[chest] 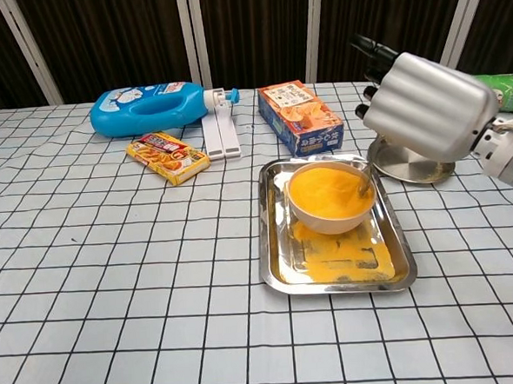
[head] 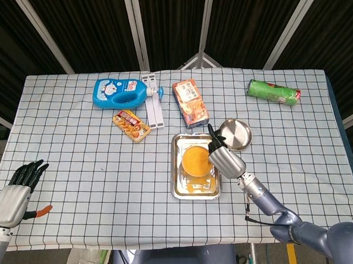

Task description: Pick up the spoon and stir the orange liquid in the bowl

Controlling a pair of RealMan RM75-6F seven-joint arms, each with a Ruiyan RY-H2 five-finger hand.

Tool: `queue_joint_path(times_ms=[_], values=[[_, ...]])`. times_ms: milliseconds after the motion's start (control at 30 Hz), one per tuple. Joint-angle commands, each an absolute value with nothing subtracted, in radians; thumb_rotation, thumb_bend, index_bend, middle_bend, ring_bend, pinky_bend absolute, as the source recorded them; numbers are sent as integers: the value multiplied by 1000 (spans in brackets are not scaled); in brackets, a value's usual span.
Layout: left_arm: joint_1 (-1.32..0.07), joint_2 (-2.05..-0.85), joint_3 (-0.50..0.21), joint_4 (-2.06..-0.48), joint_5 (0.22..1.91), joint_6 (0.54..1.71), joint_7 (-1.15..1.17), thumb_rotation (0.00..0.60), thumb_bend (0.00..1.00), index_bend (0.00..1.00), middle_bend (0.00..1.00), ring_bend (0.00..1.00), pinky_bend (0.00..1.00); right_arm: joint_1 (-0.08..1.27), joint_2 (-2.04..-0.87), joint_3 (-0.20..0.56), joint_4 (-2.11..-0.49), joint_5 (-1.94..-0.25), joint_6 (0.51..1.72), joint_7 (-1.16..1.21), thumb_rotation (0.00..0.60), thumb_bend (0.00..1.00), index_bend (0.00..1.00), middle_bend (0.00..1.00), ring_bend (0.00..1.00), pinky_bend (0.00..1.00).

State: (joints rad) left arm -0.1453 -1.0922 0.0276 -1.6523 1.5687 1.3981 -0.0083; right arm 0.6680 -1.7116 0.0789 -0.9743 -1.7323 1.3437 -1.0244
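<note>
A white bowl [chest: 329, 196] of orange liquid [head: 195, 160] stands in a steel tray [chest: 279, 269] with orange spill on its floor. My right hand [chest: 426, 108] hovers just right of and above the bowl, fingers curled round the spoon's handle. Only a short piece of the spoon [chest: 363, 184] shows below the hand, dipping into the liquid at the bowl's right rim. In the head view the right hand [head: 225, 159] covers the bowl's right edge. My left hand [head: 16, 192] hovers at the table's near left corner, holding nothing.
Behind the tray lie a snack box [chest: 300, 115], a blue bottle [chest: 151, 107], a white clip [chest: 221, 133] and a yellow packet [chest: 167, 156]. A steel plate [chest: 409, 163] sits just behind the right hand. A green can [head: 274, 92] lies far right.
</note>
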Motion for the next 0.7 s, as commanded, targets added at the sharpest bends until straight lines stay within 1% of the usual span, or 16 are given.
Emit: queue_joint_path(times_ms=[33, 367, 533, 700], values=[[-146, -1092, 27, -1653, 1567, 1397, -10, 600, 0, 0, 0, 0, 0, 663, -1717, 70, -957, -1733, 1339, -1018, 600, 639, 716, 554, 351, 61], [-148, -1092, 26, -1653, 1564, 1392, -9, 600, 0, 0, 0, 0, 0, 664, -1769, 70, -934, -1728, 1334, -980, 600, 639, 717, 554, 350, 61], [-147, -1091, 26, -1652, 1561, 1392, -11, 600, 0, 0, 0, 0, 0, 678, -1789, 90, -938, -1724, 1342, -972, 600, 639, 717, 555, 350, 61], [-146, -1091, 25, -1651, 1561, 1395, -14, 600, 0, 0, 0, 0, 0, 693, -1780, 109, -943, -1725, 1347, -982, 600, 639, 716, 554, 351, 61]])
